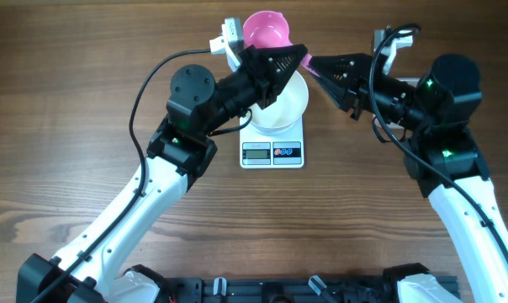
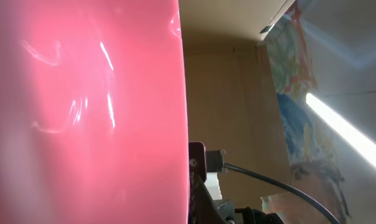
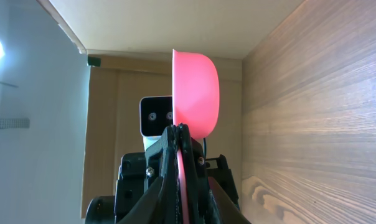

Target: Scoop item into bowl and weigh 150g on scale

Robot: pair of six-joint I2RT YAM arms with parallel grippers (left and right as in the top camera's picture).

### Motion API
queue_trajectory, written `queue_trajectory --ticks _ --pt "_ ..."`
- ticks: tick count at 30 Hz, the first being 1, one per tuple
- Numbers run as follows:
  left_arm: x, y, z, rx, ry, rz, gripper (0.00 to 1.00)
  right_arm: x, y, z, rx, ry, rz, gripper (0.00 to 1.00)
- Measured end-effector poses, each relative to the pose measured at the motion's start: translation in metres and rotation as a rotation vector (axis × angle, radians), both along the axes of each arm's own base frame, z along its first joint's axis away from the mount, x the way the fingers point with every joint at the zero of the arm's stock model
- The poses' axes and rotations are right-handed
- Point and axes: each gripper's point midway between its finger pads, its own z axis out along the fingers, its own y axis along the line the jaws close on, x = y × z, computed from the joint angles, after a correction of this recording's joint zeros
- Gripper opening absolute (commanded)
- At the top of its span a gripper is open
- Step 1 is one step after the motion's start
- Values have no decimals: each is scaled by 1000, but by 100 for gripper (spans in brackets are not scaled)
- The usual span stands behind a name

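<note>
i have the right claw (image 3: 179, 129) closing on the scoop (image 1: 267, 29) handle; the bowl (image 1: 286, 108) lies just near-left of it, under my left claw (image 1: 302, 57), which is pinched together.

The bowl (image 1: 292, 105) sits on the scale (image 1: 272, 153), which stands mid-table (image 1: 69, 101) with its display toward the near edge. The scoop (image 1: 267, 29) is behind the bowl, its handle running right and forward between the fingers of the right gripper (image 1: 313, 62). The left gripper (image 1: 301, 56) reaches from the left over the bowl's rear rim, tip beside the right one's.
</note>
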Motion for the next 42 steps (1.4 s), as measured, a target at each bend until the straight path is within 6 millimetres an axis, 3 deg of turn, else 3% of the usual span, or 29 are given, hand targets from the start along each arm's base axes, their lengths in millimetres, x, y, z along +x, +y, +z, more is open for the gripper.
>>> queue_trajectory --ticks 19,20,21,22,23,24,25,33,38,42 --pt "0 0 0 0 0 0 6 0 0 0 -4 -5 0 4" --pt "0 0 0 0 0 0 22 0 0 0 -6 -9 1 4" --pt "0 0 0 -1 1 0 47 0 0 0 -12 -19 2 5" --pt "0 0 0 1 -1 0 59 0 0 0 -14 -21 2 5" --pt "0 0 0 -1 2 -1 79 0 0 0 -19 -29 2 5" --pt "0 0 0 -3 2 0 93 0 0 -1 -24 -36 2 5" --pt "0 0 0 -3 2 0 100 0 0 -1 -30 -43 2 5" --pt "1 -1 -11 69 -24 5 100 7 -7 -17 -111 -47 -49 5" --pt "0 0 -47 239 -25 -1 100 13 -23 -36 -261 -1 -143 4" --pt "-5 3 -78 391 -33 -26 100 17 -47 -23 -439 -23 -251 5"
